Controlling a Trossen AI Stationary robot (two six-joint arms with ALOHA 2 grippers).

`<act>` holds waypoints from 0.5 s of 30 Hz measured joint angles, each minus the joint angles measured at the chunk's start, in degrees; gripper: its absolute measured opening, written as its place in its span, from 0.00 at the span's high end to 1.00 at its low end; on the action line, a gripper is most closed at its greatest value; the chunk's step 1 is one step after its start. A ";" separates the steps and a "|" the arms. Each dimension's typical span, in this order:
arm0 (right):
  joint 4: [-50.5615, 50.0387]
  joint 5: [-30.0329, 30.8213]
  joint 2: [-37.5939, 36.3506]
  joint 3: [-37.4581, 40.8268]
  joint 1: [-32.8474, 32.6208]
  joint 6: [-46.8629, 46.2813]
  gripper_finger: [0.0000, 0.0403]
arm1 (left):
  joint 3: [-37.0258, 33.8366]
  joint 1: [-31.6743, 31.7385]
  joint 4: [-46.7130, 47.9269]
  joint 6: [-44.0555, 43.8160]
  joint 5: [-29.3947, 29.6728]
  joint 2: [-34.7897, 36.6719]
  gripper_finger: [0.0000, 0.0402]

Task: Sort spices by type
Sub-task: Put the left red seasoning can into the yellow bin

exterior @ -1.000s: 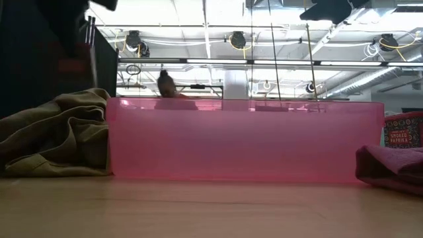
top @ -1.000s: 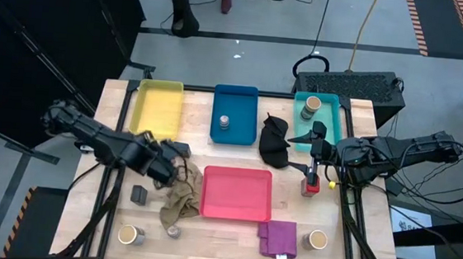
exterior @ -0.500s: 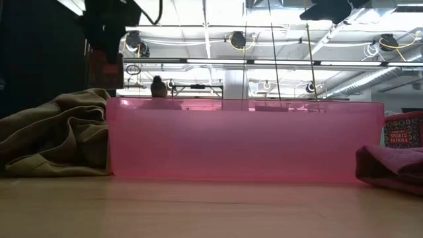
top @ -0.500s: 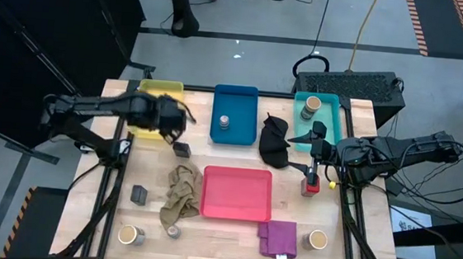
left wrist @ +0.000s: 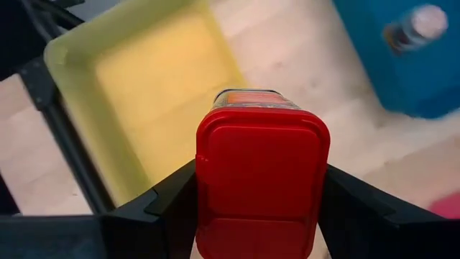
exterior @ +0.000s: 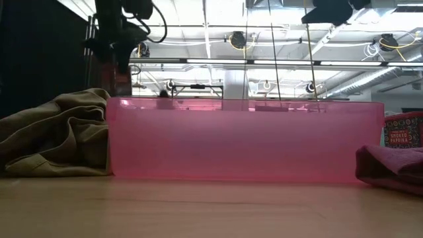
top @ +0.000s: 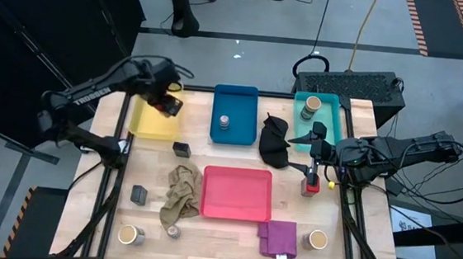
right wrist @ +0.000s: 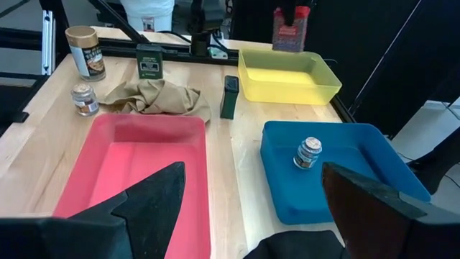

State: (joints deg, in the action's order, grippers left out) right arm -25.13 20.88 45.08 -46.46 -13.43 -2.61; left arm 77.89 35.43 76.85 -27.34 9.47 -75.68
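Workshop floor, wooden table [top: 232,233]. High view: left gripper [top: 167,102] clamps red-lidded container [top: 170,106] above yellow tray [top: 151,115]; right gripper [top: 315,165], spread wide, waits over another container. Left wrist view: container's [left wrist: 262,187] long axis points at tray [left wrist: 136,86] directly ahead.

Two dark, near-black jointed arms; left arm [top: 93,94] carries pale lettering along its slender forearm link; right arm [top: 395,151] is bulkier at the wrist, trailed by looping black cables; fingers [left wrist: 151,208] are matte black, flat, angular plates with bevelled edges.
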 joint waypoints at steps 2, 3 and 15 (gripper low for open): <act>-0.24 0.00 0.00 0.00 0.00 -0.17 0.23 | 0.00 2.97 -0.52 1.08 -0.04 0.00 0.43; -0.24 0.00 0.00 0.00 0.00 -0.15 0.23 | 0.00 4.38 -0.67 1.18 -0.04 0.00 0.43; -0.22 0.00 0.00 0.00 0.00 -0.16 0.23 | 0.00 15.26 -2.22 2.36 -1.06 -2.79 0.43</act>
State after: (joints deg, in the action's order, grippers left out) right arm -25.34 20.88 45.08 -46.46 -13.43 -2.77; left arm 77.89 50.69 74.63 -24.97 8.41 -78.47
